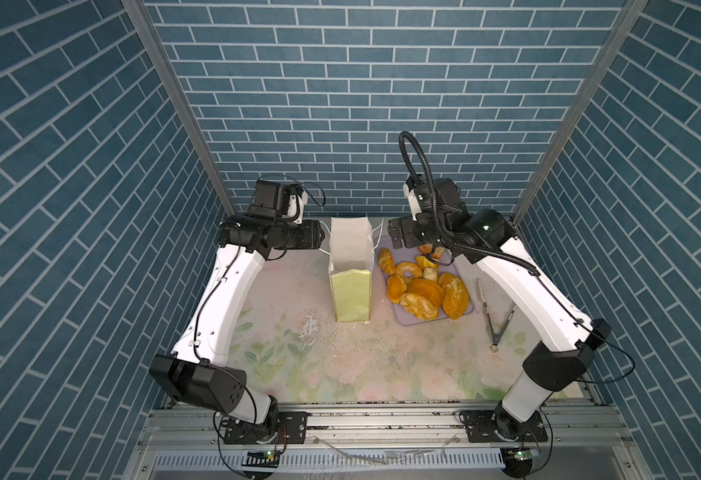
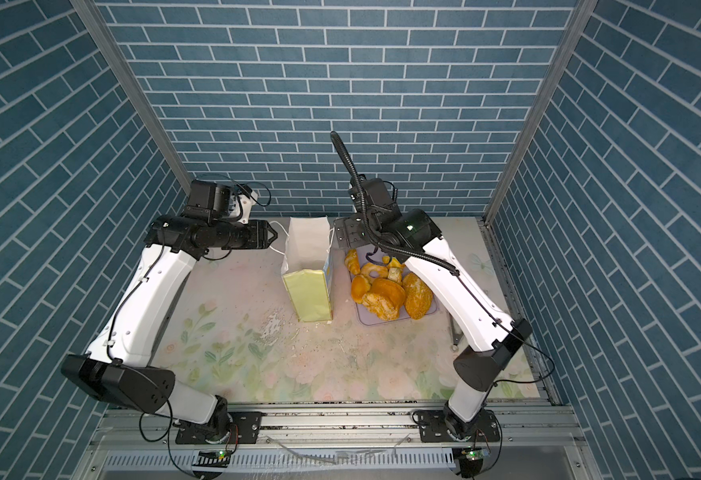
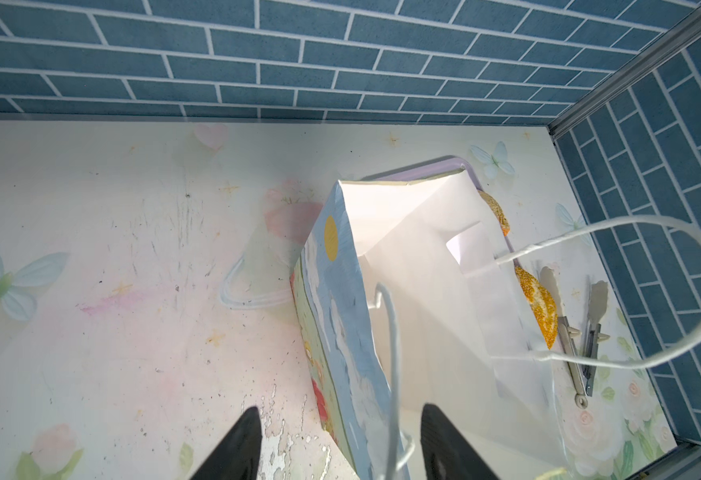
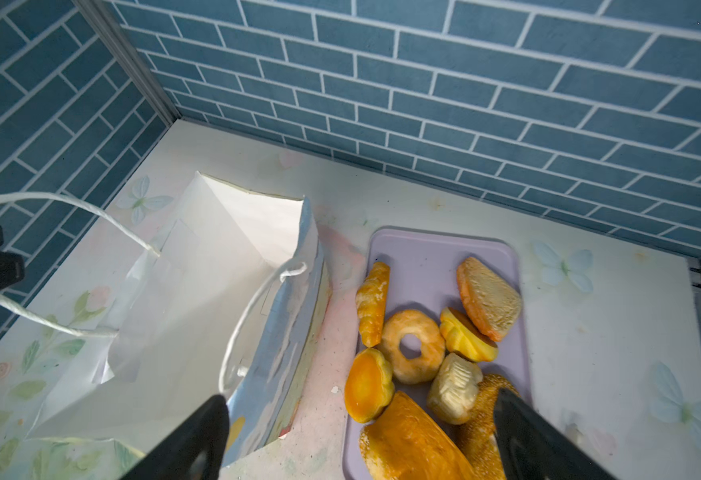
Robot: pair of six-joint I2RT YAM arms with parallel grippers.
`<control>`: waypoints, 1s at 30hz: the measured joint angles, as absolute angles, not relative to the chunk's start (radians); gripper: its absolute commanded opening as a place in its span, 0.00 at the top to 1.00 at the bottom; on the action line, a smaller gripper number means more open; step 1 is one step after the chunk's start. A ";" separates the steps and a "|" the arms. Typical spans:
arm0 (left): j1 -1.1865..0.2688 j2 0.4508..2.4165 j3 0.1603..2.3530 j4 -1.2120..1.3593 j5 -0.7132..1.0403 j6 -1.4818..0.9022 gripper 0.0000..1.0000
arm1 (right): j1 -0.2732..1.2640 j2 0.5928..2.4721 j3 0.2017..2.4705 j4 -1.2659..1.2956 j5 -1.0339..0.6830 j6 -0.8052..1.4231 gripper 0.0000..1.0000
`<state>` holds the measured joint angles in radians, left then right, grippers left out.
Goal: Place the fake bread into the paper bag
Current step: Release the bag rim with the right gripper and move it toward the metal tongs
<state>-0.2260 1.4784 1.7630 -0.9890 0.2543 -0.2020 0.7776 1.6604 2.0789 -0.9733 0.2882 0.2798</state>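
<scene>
The paper bag (image 1: 350,297) (image 2: 308,297) stands upright mid-table, mouth open, its white lining showing. The fake bread (image 1: 423,291) (image 2: 388,293) is piled on a lilac tray to its right; a ring doughnut (image 4: 413,345) and a croissant (image 4: 373,307) lie among the pieces. My left gripper (image 1: 323,241) (image 3: 340,419) is open at the bag's left rim. A loose cord handle (image 3: 392,353) lies between its jaws. My right gripper (image 1: 390,235) (image 4: 361,411) is open wide above the bag's right wall and the tray, holding nothing.
Metal tongs (image 1: 494,316) (image 3: 573,332) lie on the table right of the lilac tray (image 1: 402,322) (image 4: 423,257). Blue brick walls close the back and both sides. The bag's other cord handle (image 4: 253,311) hangs by my right gripper.
</scene>
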 measured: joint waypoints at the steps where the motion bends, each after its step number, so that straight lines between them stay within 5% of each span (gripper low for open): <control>1: -0.221 1.460 1.746 -0.989 0.255 -0.203 0.34 | 0.771 1.628 2.060 -0.974 0.302 0.279 0.01; 16: -0.132 1.337 1.703 -0.990 0.344 -0.241 0.25 | 0.479 1.200 1.518 -1.092 0.360 0.365 0.02; 30: -0.102 1.317 1.652 -1.004 0.394 -0.294 0.12 | 0.250 1.143 1.147 -1.137 0.255 0.416 0.03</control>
<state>-0.1024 1.3170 1.6520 -1.0042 0.3939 -0.2943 0.2497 1.1431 1.1469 -1.1366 0.2554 0.4156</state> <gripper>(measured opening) 0.858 0.973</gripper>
